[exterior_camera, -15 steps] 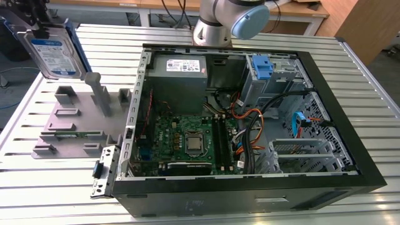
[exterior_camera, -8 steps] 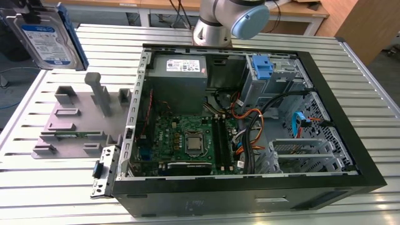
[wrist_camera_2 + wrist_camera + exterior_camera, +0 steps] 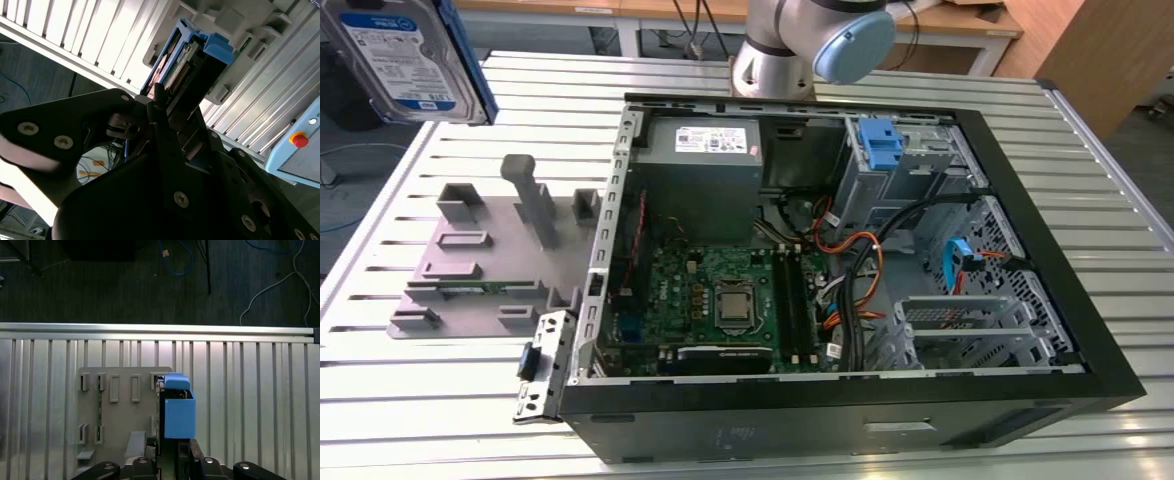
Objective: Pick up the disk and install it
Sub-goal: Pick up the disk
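The disk, silver with a white-and-blue label and a blue carrier, hangs in the air at the exterior view's upper left, above the slatted table. In both wrist views my gripper is shut on it, the black fingers clamping one end. The carrier's blue edge points down toward the table beside the grey stand. The disk's connector side faces the second wrist camera.
An open computer case lies on the table, with its motherboard, grey power supply, cables and a drive bay with a blue latch. The grey stand with upright posts sits at the case's left in the exterior view. The arm's base stands behind the case.
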Controlling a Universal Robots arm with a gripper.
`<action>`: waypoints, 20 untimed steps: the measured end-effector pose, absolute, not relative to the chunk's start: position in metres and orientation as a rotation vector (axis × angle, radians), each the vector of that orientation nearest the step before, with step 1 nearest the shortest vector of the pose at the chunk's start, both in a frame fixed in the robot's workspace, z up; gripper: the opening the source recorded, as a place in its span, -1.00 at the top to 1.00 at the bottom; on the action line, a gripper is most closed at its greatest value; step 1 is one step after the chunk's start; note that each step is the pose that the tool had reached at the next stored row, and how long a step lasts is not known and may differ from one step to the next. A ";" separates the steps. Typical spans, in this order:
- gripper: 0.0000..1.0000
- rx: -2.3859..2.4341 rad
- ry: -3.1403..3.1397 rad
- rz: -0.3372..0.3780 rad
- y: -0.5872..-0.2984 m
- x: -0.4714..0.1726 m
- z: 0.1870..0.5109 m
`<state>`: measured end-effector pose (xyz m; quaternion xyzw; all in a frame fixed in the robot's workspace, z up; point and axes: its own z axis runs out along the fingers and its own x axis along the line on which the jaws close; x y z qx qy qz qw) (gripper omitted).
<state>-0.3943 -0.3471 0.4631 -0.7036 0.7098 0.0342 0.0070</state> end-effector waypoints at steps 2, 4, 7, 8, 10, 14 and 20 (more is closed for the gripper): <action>0.31 -2.200 2.220 0.107 -0.347 -0.394 0.470; 0.31 -2.200 2.220 0.107 -0.347 -0.394 0.475; 0.31 -2.200 2.220 0.107 -0.347 -0.394 0.476; 0.31 -2.200 2.220 0.107 -0.347 -0.394 0.476; 0.31 -2.201 2.220 0.107 -0.347 -0.394 0.476; 0.31 -2.201 2.220 0.107 -0.347 -0.388 0.476; 0.31 -2.200 2.220 0.107 -0.347 -0.375 0.476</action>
